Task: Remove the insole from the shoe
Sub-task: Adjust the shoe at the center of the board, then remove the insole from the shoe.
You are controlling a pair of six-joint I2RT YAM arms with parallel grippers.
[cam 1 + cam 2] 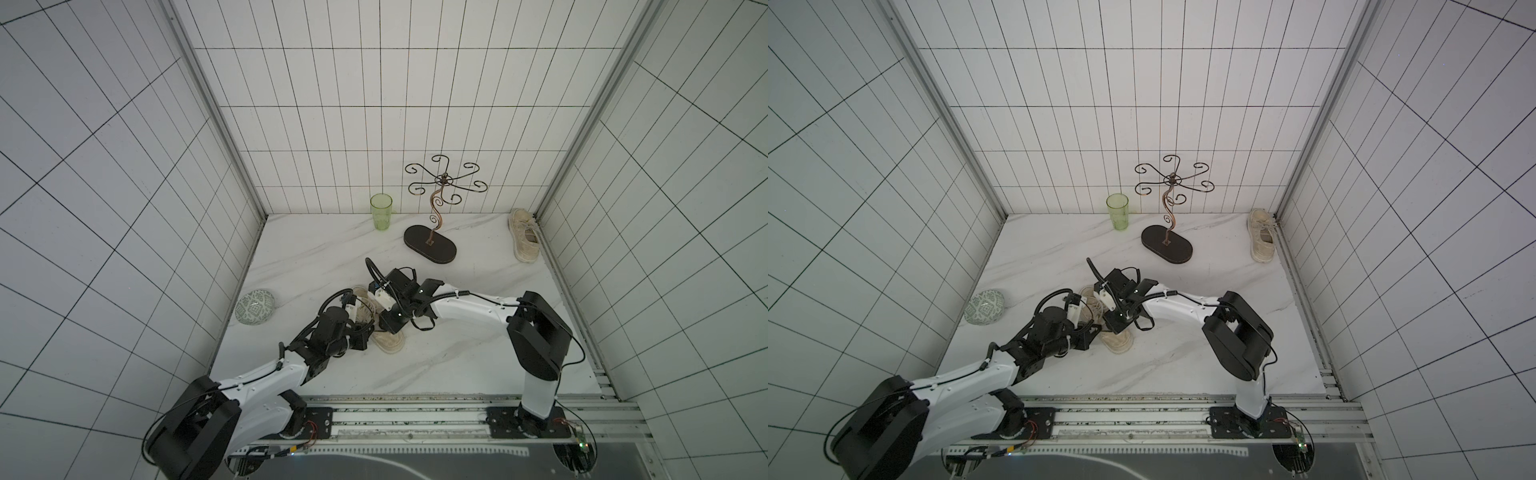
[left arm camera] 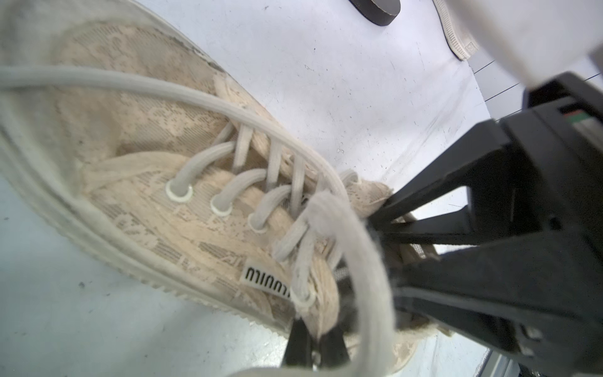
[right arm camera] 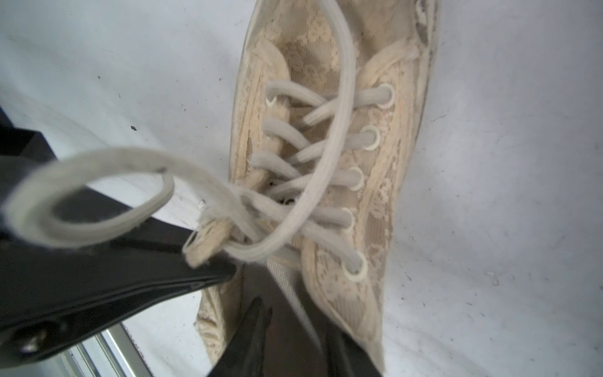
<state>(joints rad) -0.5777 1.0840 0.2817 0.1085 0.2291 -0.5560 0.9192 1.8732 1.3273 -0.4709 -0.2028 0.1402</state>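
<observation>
1 bowl (image 1: pixel 254 307) left | left jaws clamped on shoe (image 1: pixel 390 340) collar, bench (image 1: pixel 457 361) centre | right jaws apart at its mouth | 1 cup (image 1: pixel 381 212), 1 stand (image 1: pixel 430 245) | second shoe (image 1: pixel 524 235) far right: 2 shoes | bowl, cup only in top views; brand tab (image 2: pixel 266 277) only in left wrist view; insole unseen

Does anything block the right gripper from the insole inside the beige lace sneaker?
Nothing that can be seen. The right gripper sits in the heel opening of the beige lace sneaker, and the loose grey lace lies over the laced front and the left gripper; the insole is not clearly visible.
</observation>
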